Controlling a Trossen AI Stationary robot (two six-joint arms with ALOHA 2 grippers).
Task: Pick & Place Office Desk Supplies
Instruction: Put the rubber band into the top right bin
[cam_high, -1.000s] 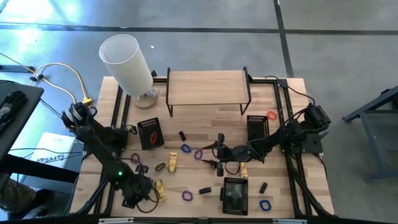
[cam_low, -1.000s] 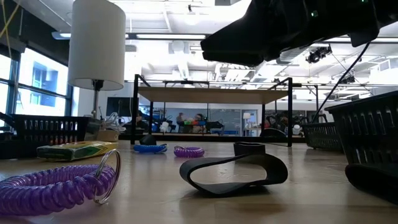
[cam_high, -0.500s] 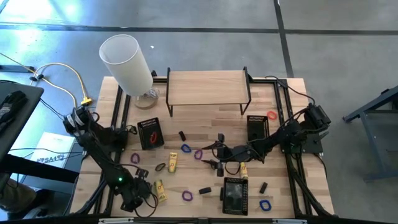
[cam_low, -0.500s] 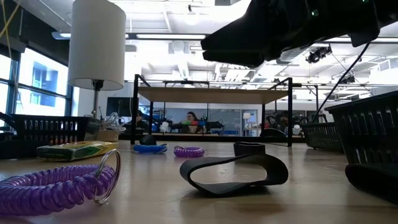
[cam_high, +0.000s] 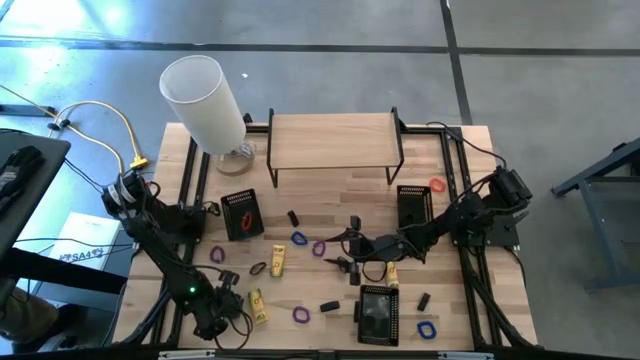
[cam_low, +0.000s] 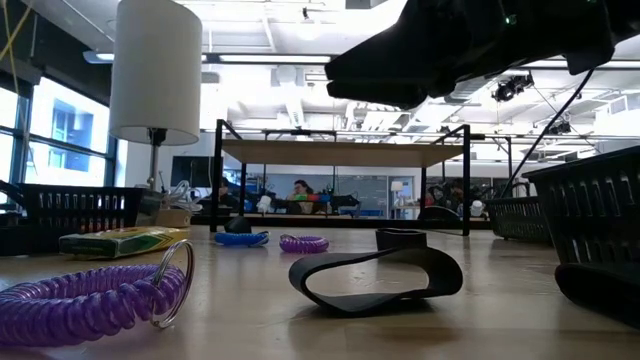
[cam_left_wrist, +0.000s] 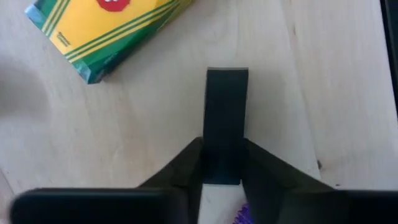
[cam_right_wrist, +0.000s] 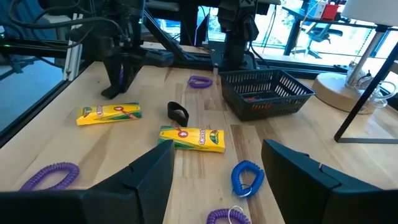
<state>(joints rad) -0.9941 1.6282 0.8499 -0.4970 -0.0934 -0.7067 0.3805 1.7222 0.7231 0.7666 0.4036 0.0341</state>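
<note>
My left gripper (cam_high: 222, 302) stands low over the table's near left part, shut on a small black block (cam_left_wrist: 226, 106) that lies on the wood. A yellow crayon box (cam_left_wrist: 106, 31) lies just beside it. My right gripper (cam_right_wrist: 214, 180) hangs open over the table's middle (cam_high: 352, 250), nothing between its fingers. Scattered on the table are purple coil loops (cam_low: 90, 300), a blue coil loop (cam_right_wrist: 247, 177), a black band loop (cam_low: 375, 278), more yellow crayon boxes (cam_right_wrist: 191, 139) and small black blocks (cam_high: 329, 307). My left gripper pinches the black block between its two fingers (cam_left_wrist: 186, 165), on the block's two long sides at one end (cam_left_wrist: 224, 168). The fingers come from above, pointing steeply down, and lie across the block. The block rests flat on the table.
Black mesh trays stand at the back left (cam_high: 240, 213), back right (cam_high: 413, 205) and near right (cam_high: 378, 312). A tall white cylinder lamp (cam_high: 205, 100) and a wooden shelf (cam_high: 335, 140) fill the far side. A dark frame (cam_high: 190, 190) runs along the table's edges.
My left gripper has sunk a little toward the table. My right arm has kept still.
</note>
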